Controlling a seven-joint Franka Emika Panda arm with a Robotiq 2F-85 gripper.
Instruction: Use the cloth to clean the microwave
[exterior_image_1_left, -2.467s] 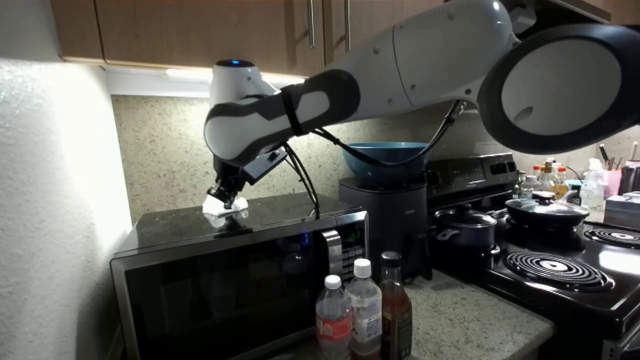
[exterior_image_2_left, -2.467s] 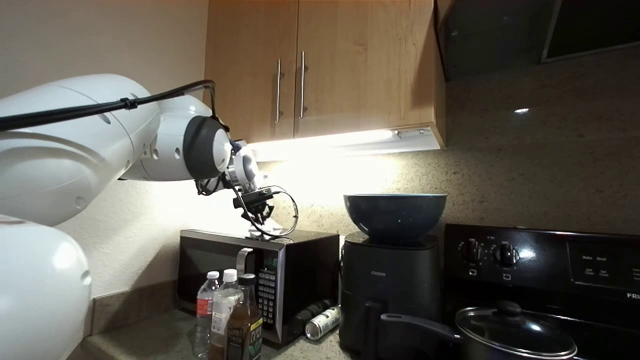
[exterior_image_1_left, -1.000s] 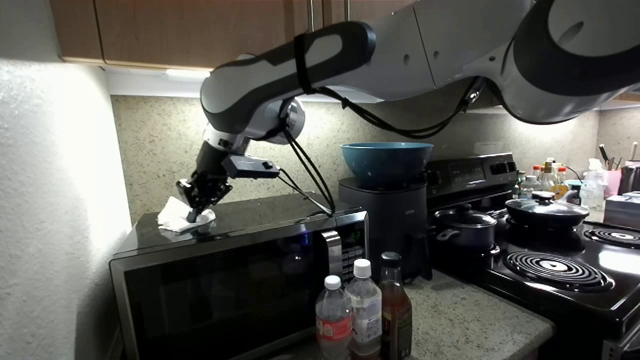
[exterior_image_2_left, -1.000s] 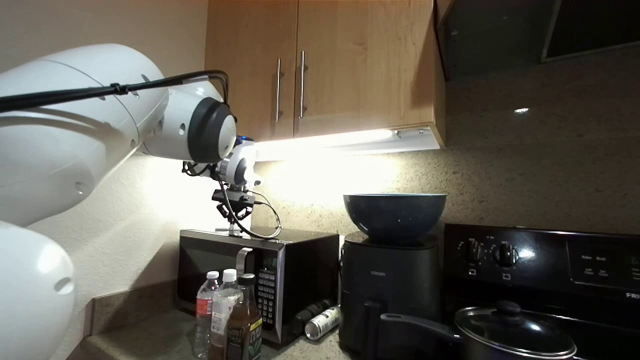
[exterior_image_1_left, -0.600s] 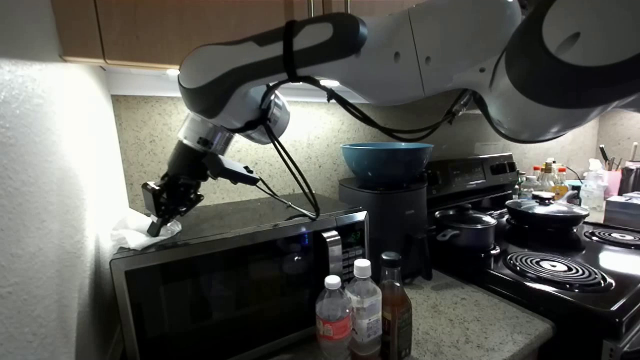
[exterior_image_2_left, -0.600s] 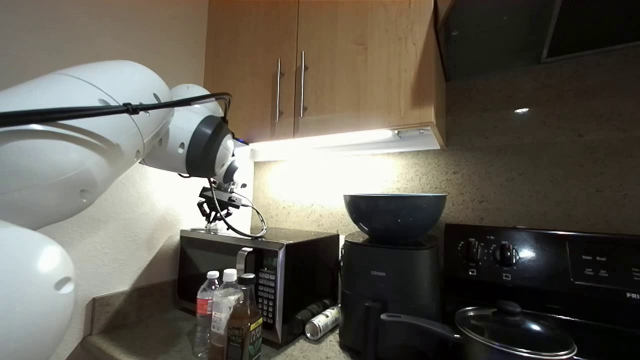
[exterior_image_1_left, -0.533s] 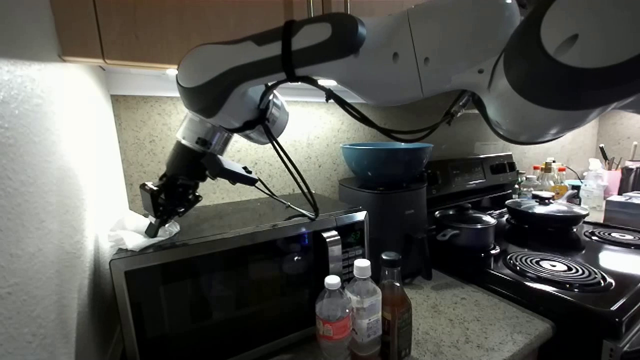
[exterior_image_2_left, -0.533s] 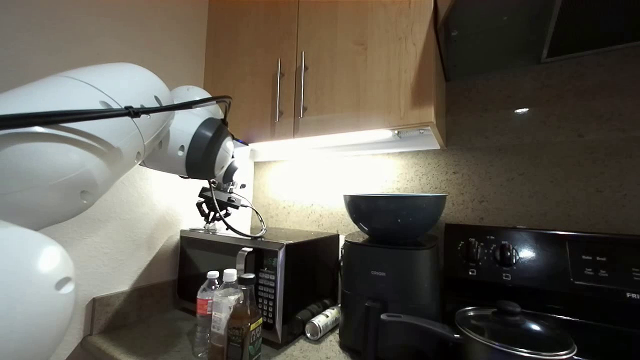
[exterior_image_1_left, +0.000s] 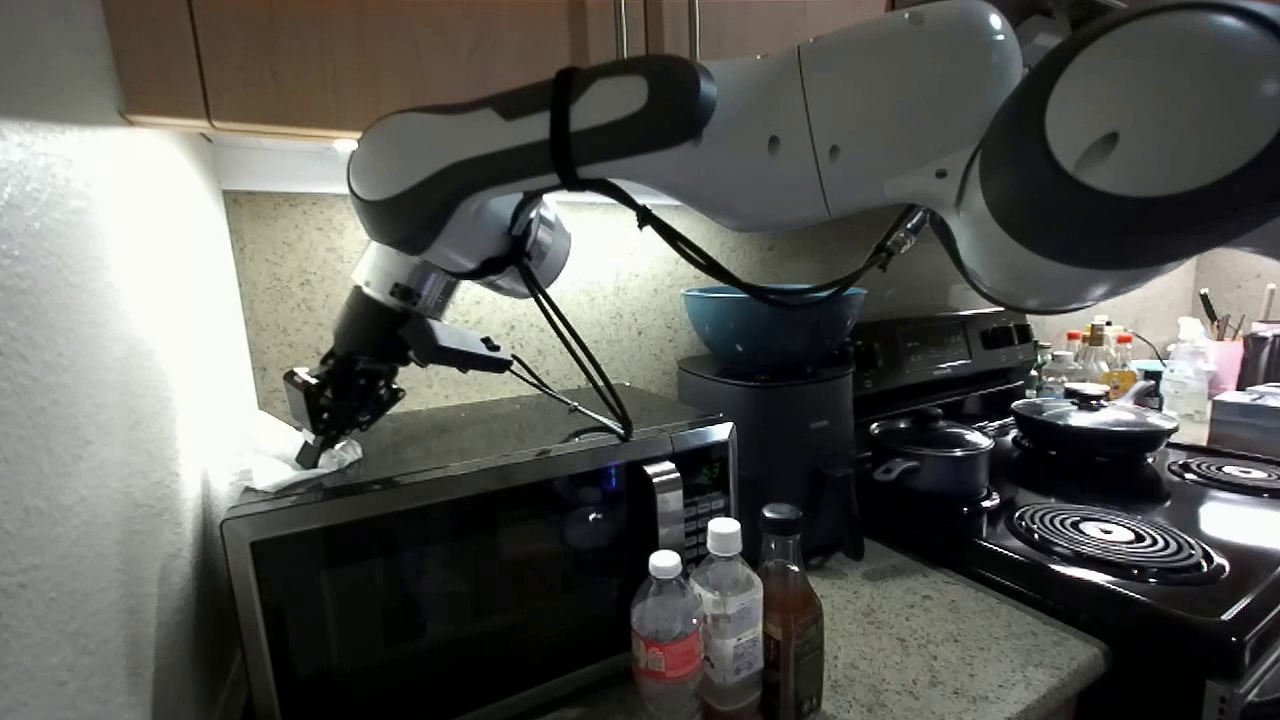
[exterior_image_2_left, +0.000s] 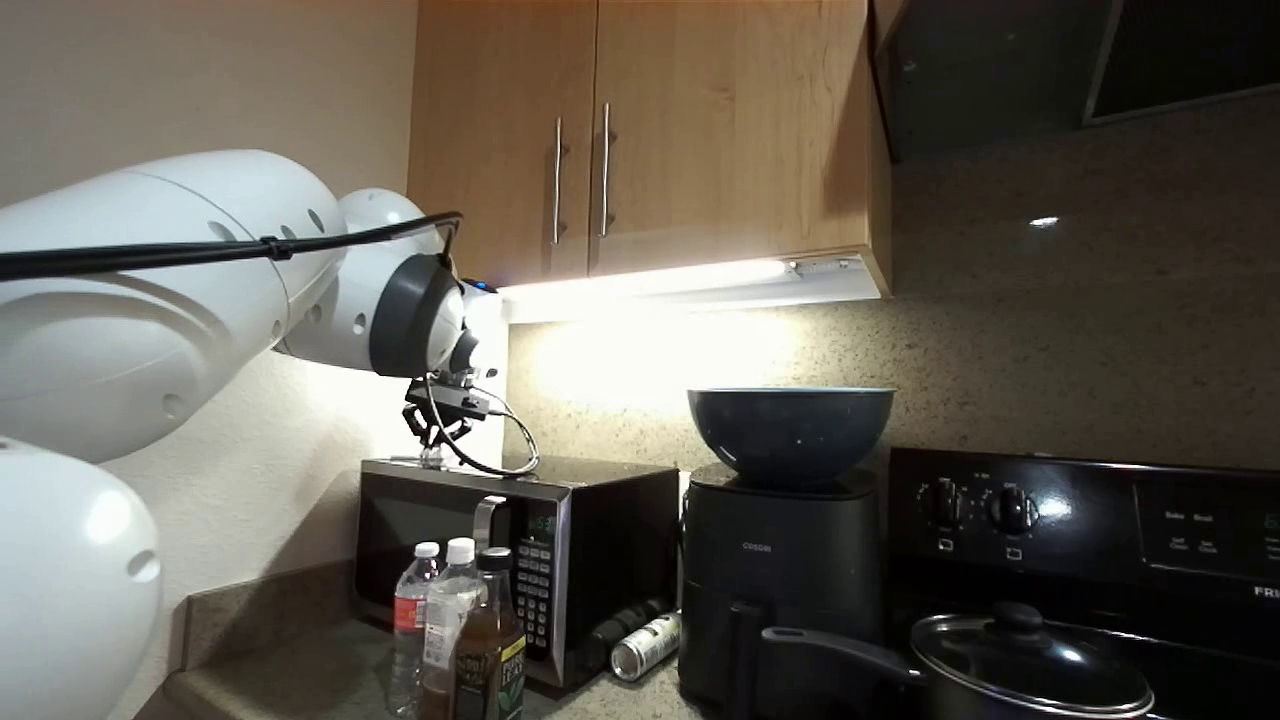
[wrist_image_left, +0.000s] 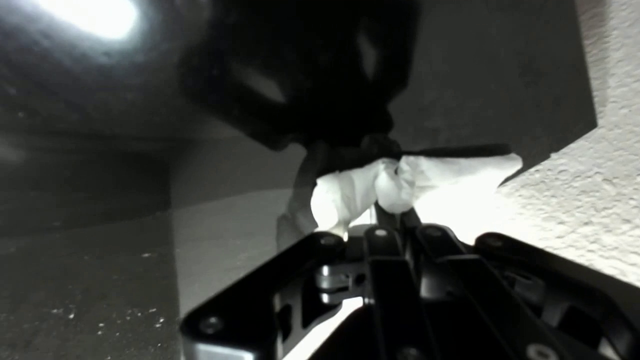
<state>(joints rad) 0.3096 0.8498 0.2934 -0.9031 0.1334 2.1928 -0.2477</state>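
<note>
Cloth (wrist_image_left: 392, 190) — pinched btwn pincer (wrist_image_left: 397, 220) tips, atop m'wave (exterior_image_1_left: 440, 590).

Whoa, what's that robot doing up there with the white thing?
The robot's gripper is shut on a crumpled white cloth. The cloth is on top of the microwave, at the end next to the wall. It looks like the robot is meant to wipe the microwave clean. Small white specks show on the top in the wrist view, so it may not be finished. Three bottles stand in front of the microwave.
</note>
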